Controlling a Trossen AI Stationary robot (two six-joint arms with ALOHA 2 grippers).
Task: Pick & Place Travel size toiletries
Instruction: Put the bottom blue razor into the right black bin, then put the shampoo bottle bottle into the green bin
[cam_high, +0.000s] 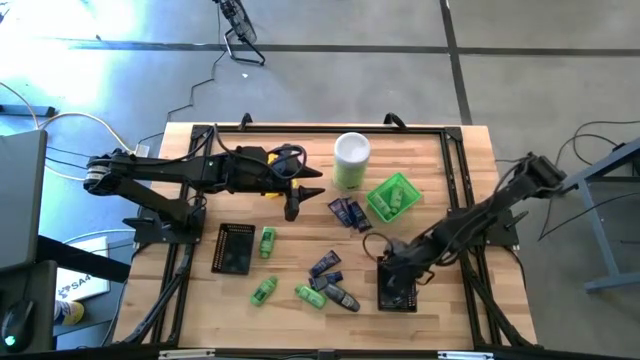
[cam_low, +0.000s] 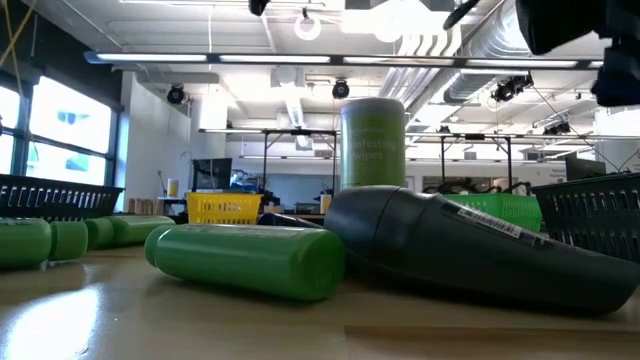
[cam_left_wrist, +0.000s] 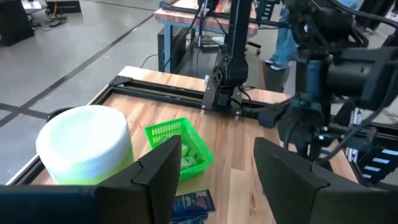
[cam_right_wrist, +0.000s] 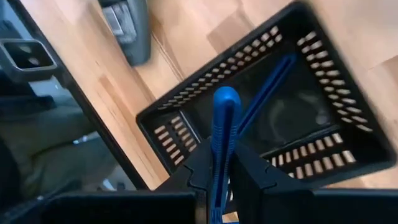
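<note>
My right gripper (cam_right_wrist: 225, 163) hovers above a black mesh tray (cam_right_wrist: 348, 134) near the table's near right (cam_high: 397, 292), shut on a thin blue razor (cam_right_wrist: 224, 115). Whether a thinner blue strip (cam_right_wrist: 270, 84) over the tray's floor belongs to that razor, I cannot tell. My left gripper (cam_left_wrist: 211, 171) is open, above the table's middle (cam_high: 293, 205), touching nothing. Loose on the wood lie green bottles (cam_high: 267, 241) (cam_high: 264, 290) (cam_high: 310, 296), navy packets (cam_high: 350, 212) (cam_high: 325, 266) and a dark grey oval piece (cam_high: 343, 298). In the low view a green bottle (cam_low: 250, 258) and the grey piece (cam_low: 470, 245) lie on their sides. My right gripper pinches the blue razor between its two fingers, which lie across the razor's handle (cam_right_wrist: 222, 140). The rounded end (cam_right_wrist: 226, 99) sticks out past the fingertips (cam_right_wrist: 202, 163). The fingers point down from above, and the razor is lifted clear over the black tray.
A tall pale-green canister with a white lid (cam_high: 352, 158) stands at the far middle, a green mesh tray (cam_high: 392, 195) holding green items right of it. A second black tray (cam_high: 235, 248) sits near left. A yellow tray (cam_low: 225, 207) lies under the left arm. Black frame rails (cam_high: 455, 170) border the table.
</note>
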